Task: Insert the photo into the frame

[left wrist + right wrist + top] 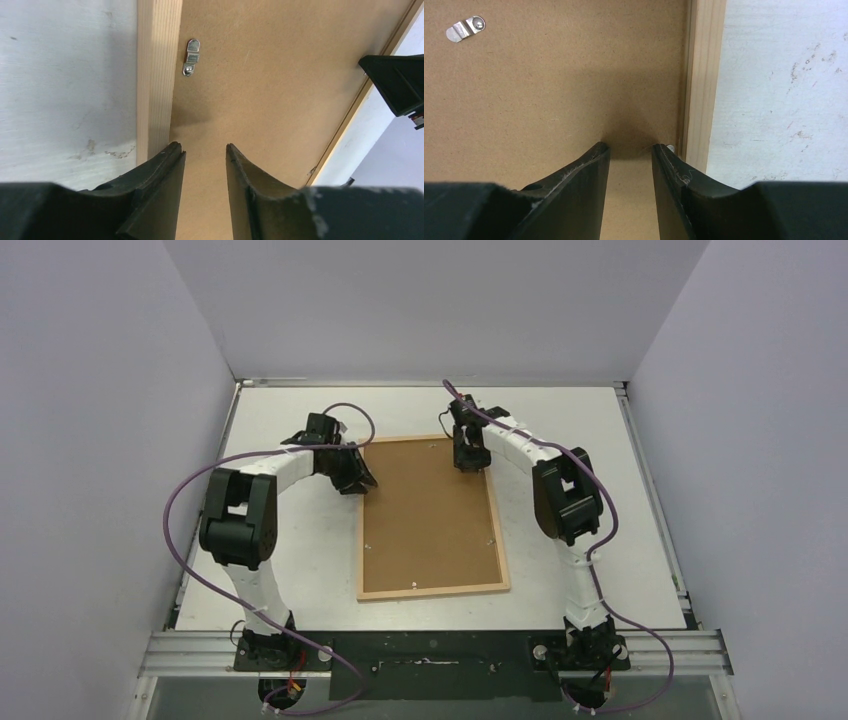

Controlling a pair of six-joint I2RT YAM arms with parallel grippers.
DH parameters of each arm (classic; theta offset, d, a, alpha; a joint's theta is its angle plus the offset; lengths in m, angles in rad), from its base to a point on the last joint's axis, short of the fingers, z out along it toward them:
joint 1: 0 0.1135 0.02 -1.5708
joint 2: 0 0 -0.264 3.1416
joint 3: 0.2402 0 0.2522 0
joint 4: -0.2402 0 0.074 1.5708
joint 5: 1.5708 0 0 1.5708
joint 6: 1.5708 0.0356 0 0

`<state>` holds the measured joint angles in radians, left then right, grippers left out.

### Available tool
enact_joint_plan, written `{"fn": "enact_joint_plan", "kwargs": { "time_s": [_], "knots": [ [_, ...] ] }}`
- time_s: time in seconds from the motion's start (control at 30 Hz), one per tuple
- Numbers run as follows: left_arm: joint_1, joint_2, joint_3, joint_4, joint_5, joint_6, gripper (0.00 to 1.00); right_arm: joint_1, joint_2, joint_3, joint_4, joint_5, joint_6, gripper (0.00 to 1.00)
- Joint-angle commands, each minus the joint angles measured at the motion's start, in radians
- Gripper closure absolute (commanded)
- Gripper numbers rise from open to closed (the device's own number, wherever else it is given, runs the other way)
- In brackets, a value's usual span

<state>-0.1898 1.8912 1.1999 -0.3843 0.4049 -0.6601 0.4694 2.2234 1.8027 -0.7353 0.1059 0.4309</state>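
The light-wood frame (435, 591) lies face down in the middle of the table, with a brown backing board (430, 510) filling it. The photo is hidden. My left gripper (358, 480) hovers over the frame's left rail (157, 75) near the far corner. It is open (202, 146), with only board showing between its fingers. My right gripper (470, 462) is over the board by the right rail (704, 75). It is also open (630, 146) and holds nothing. A small metal tab (670, 148) sits at its right fingertip.
Small metal turn clips (191, 57) (465, 28) sit on the board near the rails. The white table (290, 570) is scuffed, and purple-grey walls close it in on three sides. The right gripper's black finger (395, 82) shows at the edge of the left wrist view.
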Motion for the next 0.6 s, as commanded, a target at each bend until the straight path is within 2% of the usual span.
{"fn": "enact_joint_plan", "kwargs": {
  "time_s": [0.0,0.17,0.27,0.47,0.57],
  "knots": [
    [0.001,-0.105,0.087,-0.077,-0.141,0.082,0.64,-0.009,0.001,0.021,-0.019,-0.012,-0.007,0.63],
    [-0.005,-0.100,0.089,-0.188,-0.293,0.146,0.60,-0.009,0.004,0.020,-0.019,-0.016,-0.007,0.63],
    [-0.017,-0.062,0.085,-0.193,-0.285,0.164,0.59,-0.010,0.005,0.020,-0.018,-0.020,-0.006,0.63],
    [-0.038,0.017,0.083,-0.140,-0.170,0.182,0.58,-0.009,0.001,0.021,-0.018,-0.024,-0.005,0.63],
    [-0.039,0.034,0.084,-0.145,-0.200,0.170,0.59,-0.010,-0.004,0.021,-0.018,-0.029,-0.001,0.63]
  ]
}}
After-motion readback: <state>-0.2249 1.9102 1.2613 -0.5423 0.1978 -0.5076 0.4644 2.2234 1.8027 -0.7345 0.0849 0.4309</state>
